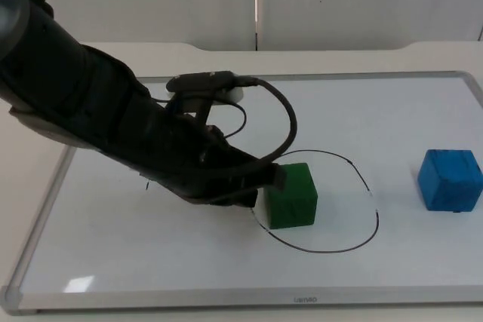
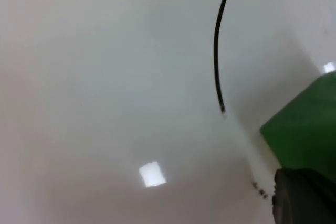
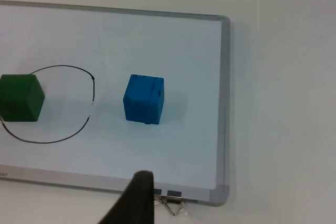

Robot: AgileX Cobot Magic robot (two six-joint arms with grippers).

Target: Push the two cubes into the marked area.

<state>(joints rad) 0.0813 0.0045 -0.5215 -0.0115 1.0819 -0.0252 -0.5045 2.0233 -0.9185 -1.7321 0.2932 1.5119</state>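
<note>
Reaching in from ten o'clock of the top view, left gripper (image 1: 273, 179) low over the whiteboard (image 1: 106, 262), tip pressed against the nine o'clock face of the green cube (image 1: 292, 195). Cannot tell how far apart its fingers stand; nothing seen clasped between them, only contact with the cube's side. In the left wrist view, one black fingertip (image 2: 302, 198) touching the green cube (image 2: 307, 129), with the drawn black line (image 2: 216, 40) curving across the white surface close by.

Green cube upright on the whiteboard, inside the marked area (image 1: 375, 216), a hand-drawn black oval, toward its nine o'clock edge. Oval line broken with a gap on one side. Blue cube (image 1: 450, 179) well apart at three o'clock of the oval, outside it, near the board's three o'clock frame, flat on the surface.

From the right wrist view, blue cube (image 3: 144, 98) standing free between the oval (image 3: 52, 141) and the board's metal frame (image 3: 223, 108), green cube (image 3: 20, 98) sitting within the line. Right gripper (image 3: 137, 200) waiting off the board past its frame edge, over the table (image 3: 283, 103), near a binder clip (image 3: 173, 203) on the frame; opening of its fingers impossible to tell, nothing held in sight.
</note>
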